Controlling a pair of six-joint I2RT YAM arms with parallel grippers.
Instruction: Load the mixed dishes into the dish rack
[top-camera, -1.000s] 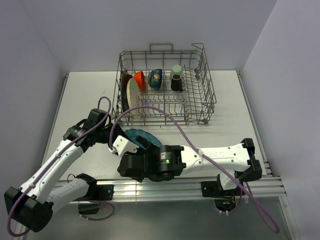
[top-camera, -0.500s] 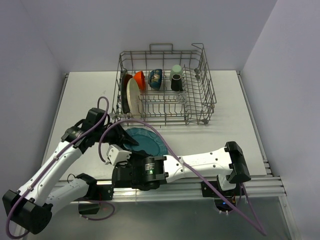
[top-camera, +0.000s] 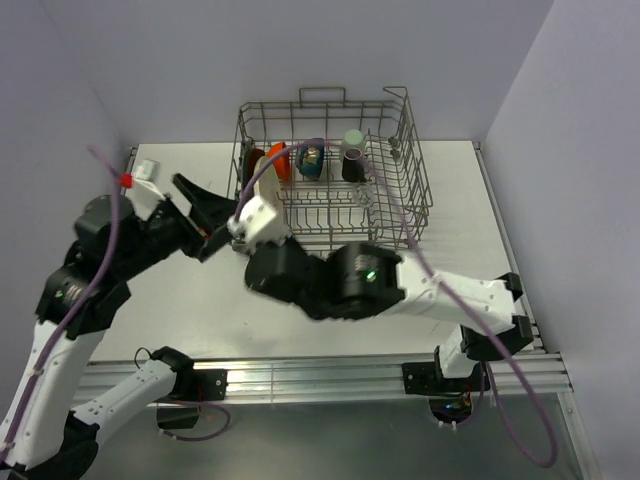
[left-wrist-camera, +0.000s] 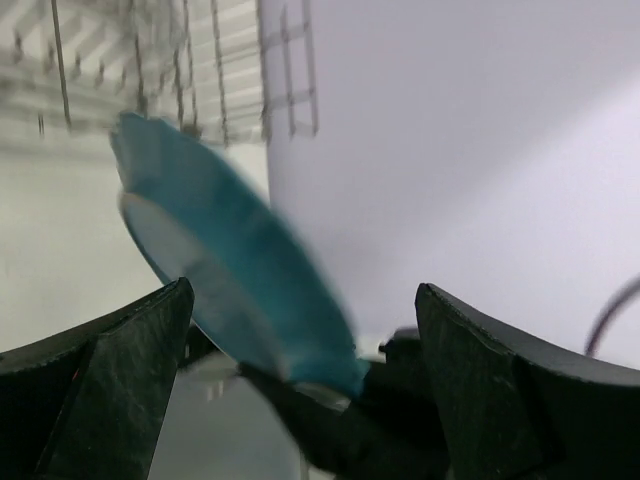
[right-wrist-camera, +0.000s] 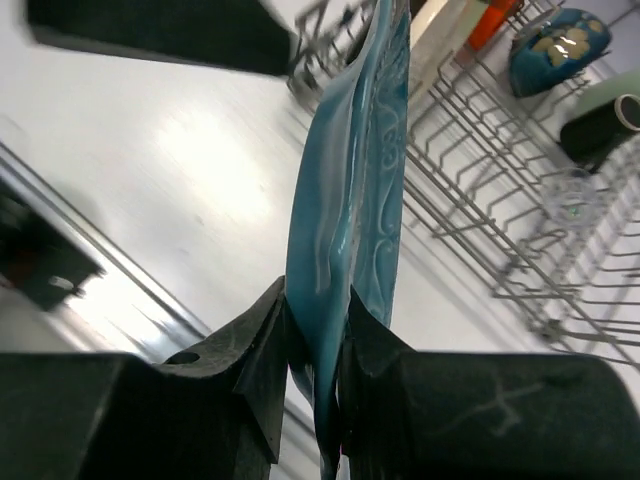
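Note:
My right gripper (right-wrist-camera: 318, 312) is shut on the rim of the teal scalloped plate (right-wrist-camera: 350, 200) and holds it on edge above the table, just in front of the dish rack (right-wrist-camera: 500, 215). My left gripper (left-wrist-camera: 302, 288) stands wide open, with the plate (left-wrist-camera: 225, 265) between its spread fingers (left-wrist-camera: 105, 395) but touching neither. In the rack (top-camera: 400, 190) stand a cream plate (top-camera: 262, 180), a red-orange bowl (top-camera: 278, 160), a dark floral bowl (top-camera: 312, 158), a pale green cup (top-camera: 352, 138) behind a dark mug (top-camera: 352, 166), and a clear glass (right-wrist-camera: 575, 195). From above, my right wrist (top-camera: 260, 222) hides the teal plate.
The white table (top-camera: 180, 300) runs between grey walls, with the rack at its back. A purple cable (top-camera: 330, 150) arcs over the rack's front. An aluminium rail (top-camera: 300, 370) borders the near edge. My left arm (top-camera: 90, 270) is raised at the left.
My left gripper let go of the teal plate and opened wide as its arm rose. My right gripper shut on the plate and carried it up towards the rack.

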